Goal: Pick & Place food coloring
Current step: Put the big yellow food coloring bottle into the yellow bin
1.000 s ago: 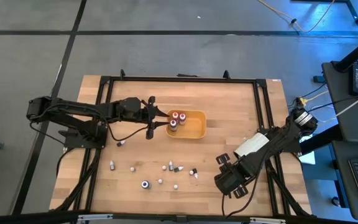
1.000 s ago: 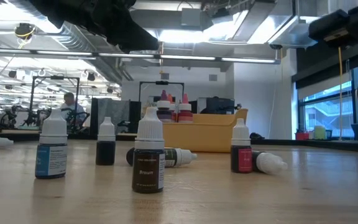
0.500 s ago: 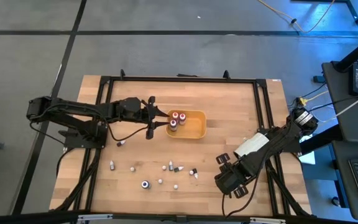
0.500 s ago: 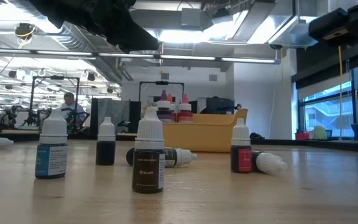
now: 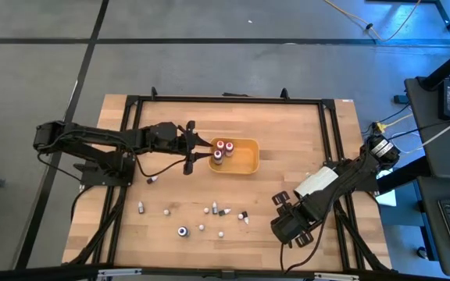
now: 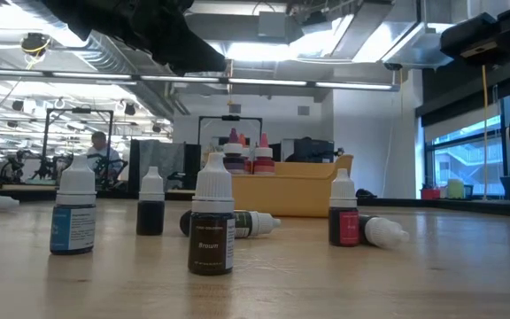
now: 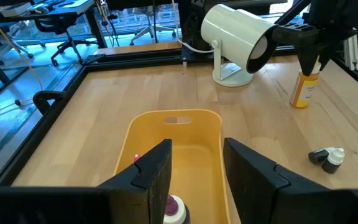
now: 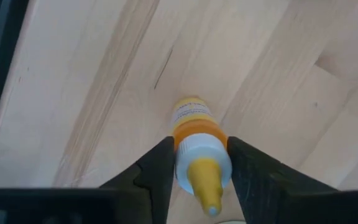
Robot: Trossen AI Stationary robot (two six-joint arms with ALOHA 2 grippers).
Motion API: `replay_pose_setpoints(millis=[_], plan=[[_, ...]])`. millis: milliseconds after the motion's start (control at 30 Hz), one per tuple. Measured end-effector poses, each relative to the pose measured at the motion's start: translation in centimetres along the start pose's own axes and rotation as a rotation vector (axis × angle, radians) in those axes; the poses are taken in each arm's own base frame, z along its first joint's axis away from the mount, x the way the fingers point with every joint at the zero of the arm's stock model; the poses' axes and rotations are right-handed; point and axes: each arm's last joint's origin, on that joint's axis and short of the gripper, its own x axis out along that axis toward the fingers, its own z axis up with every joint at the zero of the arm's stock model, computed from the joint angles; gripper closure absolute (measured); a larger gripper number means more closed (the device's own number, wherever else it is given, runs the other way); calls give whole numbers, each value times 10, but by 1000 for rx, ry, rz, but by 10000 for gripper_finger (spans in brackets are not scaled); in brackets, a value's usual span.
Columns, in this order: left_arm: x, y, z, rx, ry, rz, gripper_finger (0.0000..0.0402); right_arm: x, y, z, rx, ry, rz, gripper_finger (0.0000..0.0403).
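Observation:
Three food coloring bottles (image 5: pixel 220 148) stand upright in the orange tray (image 5: pixel 244 158) at the table's middle. Several more stand or lie on the wood near the front edge (image 5: pixel 215 209), and show large in the low view (image 6: pixel 212 224). My left gripper (image 7: pixel 197 168) hovers open over the tray's left end (image 5: pixel 204 148), with nothing between its fingers. Near the front right, my right gripper (image 5: pixel 286 228) is shut on an orange bottle with a white cap (image 8: pixel 194 118). The left wrist view shows that bottle in the distance (image 7: pixel 304 90). My right gripper pinches the orange bottle by its white cap (image 8: pixel 197 149) between its two fingers, one on each side. The fingers come from above and point down. The bottle hangs upright below them, nozzle up; its base looks clear of the table.
A black frame (image 5: pixel 225 99) runs round the wooden table. A big white cylinder (image 7: pixel 235 34) shows by the right arm. One small bottle (image 5: pixel 153 179) lies apart at the left, others (image 7: pixel 327 158) on the wood in front of the tray.

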Motion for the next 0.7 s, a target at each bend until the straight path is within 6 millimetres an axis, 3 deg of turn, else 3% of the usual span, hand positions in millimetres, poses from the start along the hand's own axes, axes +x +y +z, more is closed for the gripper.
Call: replay_pose_setpoints(millis=[167,433,700], plan=[[0,0,0,0,0,0,259,0,0,0,1,1,0,282],[0,0,0,0,0,0,258,-4,-3,-1,30,7,-113,282],[0,0,0,0,0,0,263,-54,-32,11,152,-23,-438,282]])
